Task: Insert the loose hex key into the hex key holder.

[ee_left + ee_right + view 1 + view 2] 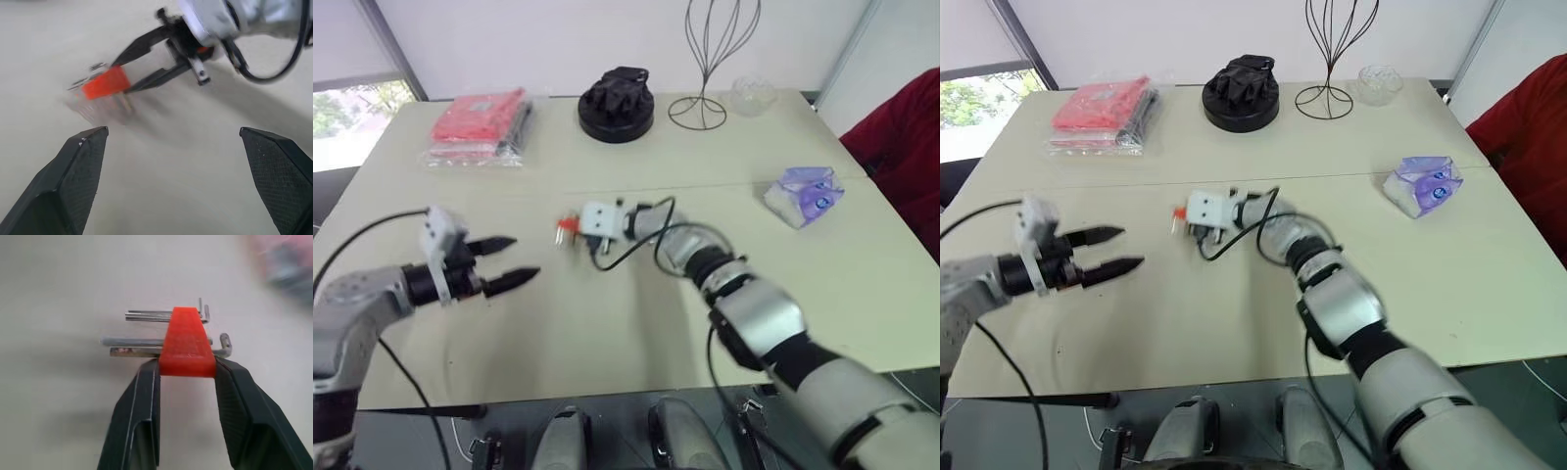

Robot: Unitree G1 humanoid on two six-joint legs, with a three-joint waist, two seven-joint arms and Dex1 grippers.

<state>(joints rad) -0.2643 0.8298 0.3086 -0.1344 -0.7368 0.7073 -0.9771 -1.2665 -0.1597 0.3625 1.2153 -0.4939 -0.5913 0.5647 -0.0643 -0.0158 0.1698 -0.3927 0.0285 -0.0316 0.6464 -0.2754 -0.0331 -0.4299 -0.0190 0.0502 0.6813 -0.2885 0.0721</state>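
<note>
Our right gripper (186, 369) is clenched on the hex key holder (187, 342), one black finger pressed to each side of the orange-red block's near end, so the block sticks out past the fingertips. We see that grip near the middle of the table (607, 333), slightly left of centre, with the holder (567, 227) at the gripper's left tip. Whether the block rests on the tabletop or hangs just above it we cannot tell. Our left gripper (512, 262) hovers to the left and nearer to us, fingers spread wide and grasping nothing, pointing right toward the holder but apart from it.

We see the holder as a small, flat-topped orange-red block with several thin silver-grey keys running crosswise through it, their short bent ends on one side. We cannot pick out a loose hex key.

Bare tabletop lies around both grippers, out to the near edge. Along the far edge we see a red packet (480, 125) on the left, a black round object (617, 104), a wire stand (705, 59) and a glass bowl (753, 95). A purple packet (804, 195) sits at the right, and a red sleeve (901, 147) at the right edge.
</note>
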